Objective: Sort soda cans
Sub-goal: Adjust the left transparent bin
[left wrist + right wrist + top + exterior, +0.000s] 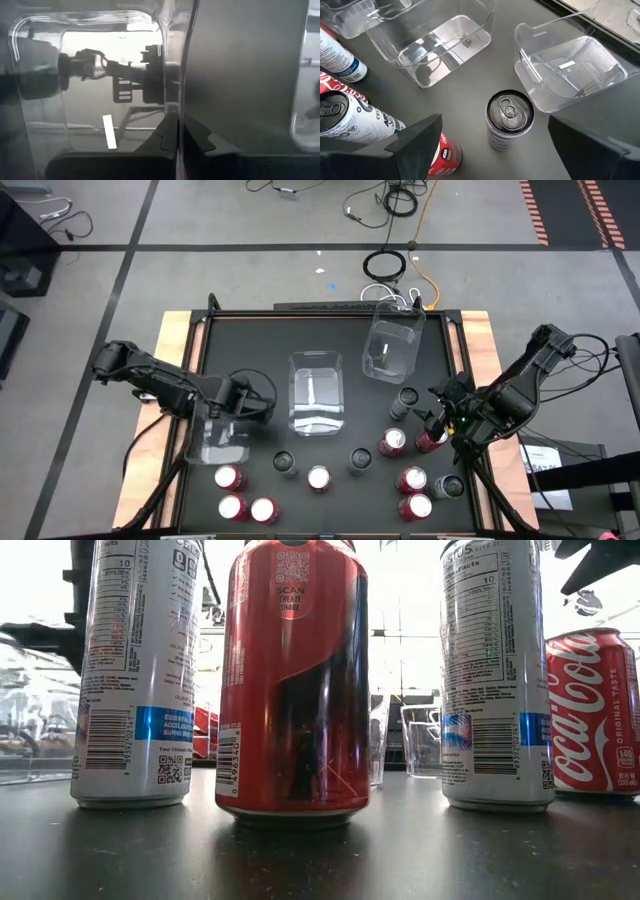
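The soda cans [318, 477] stand unsorted while the left gripper [236, 402] pinches a clear bin's wall [182, 75], likely repositioning it; the right gripper [440, 420] hovers, jaws spread, above a dark-topped can [509, 119].

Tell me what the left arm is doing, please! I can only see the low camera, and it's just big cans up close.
Observer: The left gripper is shut on the wall of a clear bin at the table's left side.
Operator: Are there any cans in the bins?
Observer: No. That bin, the middle bin and the far bin all look empty from above.
Operator: And the other arm?
Observer: The right gripper is open on the table's right side. Its wrist camera shows a dark-topped can standing just ahead of its fingers.
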`<state>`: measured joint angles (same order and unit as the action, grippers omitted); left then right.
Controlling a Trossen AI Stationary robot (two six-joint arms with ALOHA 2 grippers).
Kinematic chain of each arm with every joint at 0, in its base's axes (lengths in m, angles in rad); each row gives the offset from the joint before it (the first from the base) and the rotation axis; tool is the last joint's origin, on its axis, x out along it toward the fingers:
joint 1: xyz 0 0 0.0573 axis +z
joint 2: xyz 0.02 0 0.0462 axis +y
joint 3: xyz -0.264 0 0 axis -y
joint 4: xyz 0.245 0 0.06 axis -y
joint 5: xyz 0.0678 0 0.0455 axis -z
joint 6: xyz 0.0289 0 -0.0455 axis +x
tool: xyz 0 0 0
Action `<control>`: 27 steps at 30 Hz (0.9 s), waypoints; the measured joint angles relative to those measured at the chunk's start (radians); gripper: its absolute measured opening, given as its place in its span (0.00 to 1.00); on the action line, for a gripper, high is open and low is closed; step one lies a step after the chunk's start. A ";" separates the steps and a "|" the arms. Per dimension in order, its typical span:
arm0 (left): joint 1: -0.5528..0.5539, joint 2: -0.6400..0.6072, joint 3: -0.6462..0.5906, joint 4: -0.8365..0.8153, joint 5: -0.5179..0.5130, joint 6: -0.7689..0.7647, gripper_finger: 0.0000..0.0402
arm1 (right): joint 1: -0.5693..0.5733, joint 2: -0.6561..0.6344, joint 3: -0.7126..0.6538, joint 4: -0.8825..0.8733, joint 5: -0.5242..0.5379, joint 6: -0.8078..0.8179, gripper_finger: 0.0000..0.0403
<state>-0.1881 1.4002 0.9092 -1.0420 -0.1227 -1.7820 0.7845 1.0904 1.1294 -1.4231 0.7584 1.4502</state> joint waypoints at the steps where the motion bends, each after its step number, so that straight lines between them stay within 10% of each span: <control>1: 0.023 0.000 0.000 0.007 0.000 0.009 0.02 | 0.000 0.000 0.000 -0.001 0.000 0.000 0.89; 15: 0.318 0.014 0.095 0.070 -0.062 0.246 0.02 | 0.000 0.000 0.000 -0.030 -0.001 -0.023 0.89; 27: 0.377 0.292 0.338 0.029 -0.038 0.386 0.02 | 0.000 0.000 0.000 -0.043 -0.004 -0.023 0.89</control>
<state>0.1894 1.6923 1.2472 -1.0131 -0.1609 -1.3963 0.7849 1.0901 1.1290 -1.4659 0.7543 1.4273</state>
